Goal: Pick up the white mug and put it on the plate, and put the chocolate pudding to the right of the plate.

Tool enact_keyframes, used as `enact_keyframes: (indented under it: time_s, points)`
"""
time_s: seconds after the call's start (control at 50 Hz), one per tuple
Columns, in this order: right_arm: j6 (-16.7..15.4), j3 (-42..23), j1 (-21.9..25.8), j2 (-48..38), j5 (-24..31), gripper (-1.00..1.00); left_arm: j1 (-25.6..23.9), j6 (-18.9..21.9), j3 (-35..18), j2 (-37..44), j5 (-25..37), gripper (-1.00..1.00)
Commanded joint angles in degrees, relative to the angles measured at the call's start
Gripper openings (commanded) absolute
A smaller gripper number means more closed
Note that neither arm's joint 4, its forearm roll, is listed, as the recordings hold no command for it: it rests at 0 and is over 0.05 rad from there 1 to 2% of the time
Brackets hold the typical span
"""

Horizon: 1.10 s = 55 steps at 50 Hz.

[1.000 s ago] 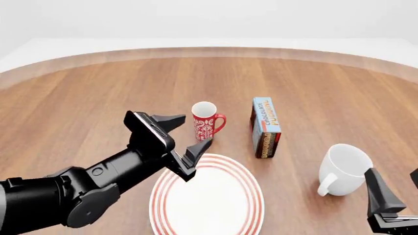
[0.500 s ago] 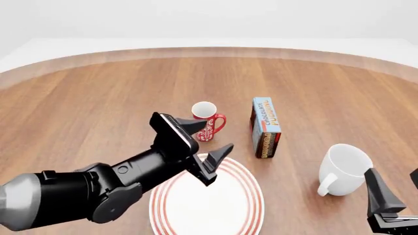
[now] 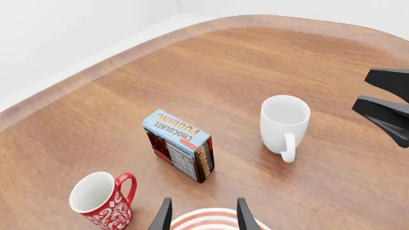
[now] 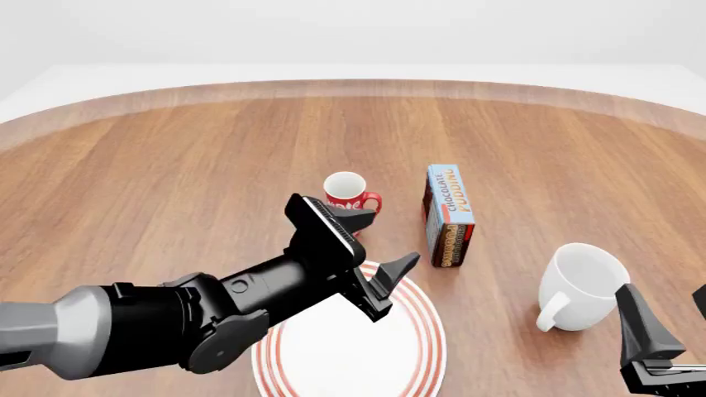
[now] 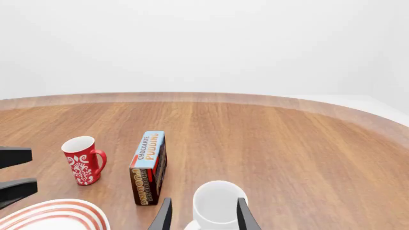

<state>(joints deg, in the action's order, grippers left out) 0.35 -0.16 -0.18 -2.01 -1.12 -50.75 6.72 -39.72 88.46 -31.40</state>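
Large round white plate with red rim rings [image 4: 419, 327] is the landmark, sitting on the brown wooden counter [image 4: 165, 165]. Glossy all-white ceramic mug [image 4: 578, 285] stands upright on the counter well off to the plate's right, mouth up, loop handle on its near-left side, nothing touching it. Small rectangular chocolate pudding box with light blue lettered face and brown sides [image 4: 449, 213] stands on a long edge just beyond the plate's far-right rim, apart from it. Slim red patterned mug [image 4: 349, 194] sits beyond the plate's far edge. Left pincer [image 4: 369, 248] hovers over the plate's far rim, fingers spread, empty. Right pincer [image 5: 202, 216] sits just near-side of the white mug, fingers parted, nothing held, mug between them in its wrist view. Mug looks rigid, smooth, likely slippery, and breakable; best grip probably across the rim wall or body, away from the handle. Box looks light, stiff cardboard; squeeze its two broad faces.
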Motion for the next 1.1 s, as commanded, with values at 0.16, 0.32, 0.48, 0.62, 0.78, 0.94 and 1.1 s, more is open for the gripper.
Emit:
enact_keyframes:
  time_s: [0.16,0.32,0.48,0.62,0.78,0.94,1.1]
  points:
    - [0.06,0.01,0.04,-0.4,-0.42,1.0,-1.79,0.23,-4.38,3.59,2.3,1.0]
    - [0.08,0.0,0.04,-0.27,-0.24,1.0,-2.64,0.19,-5.77,4.74,2.89,1.0]
    - [0.12,-0.01,-0.01,-0.15,-0.09,1.0,-3.29,0.21,-6.89,5.76,3.54,1.0]
    - [0.11,-0.01,0.02,-0.16,-0.1,1.0,-4.05,0.11,-8.1,6.87,4.28,1.0]
    - [0.12,-0.01,0.0,-0.16,-0.1,1.0,-5.27,0.02,-9.97,8.48,5.37,1.0]
    - [0.1,-0.01,0.01,-0.15,-0.09,1.0,-5.97,-0.25,-11.66,9.98,6.32,1.0]
    - [0.27,0.02,-0.16,-0.75,-0.49,1.0,-6.56,-0.49,-12.49,11.17,6.3,1.0]
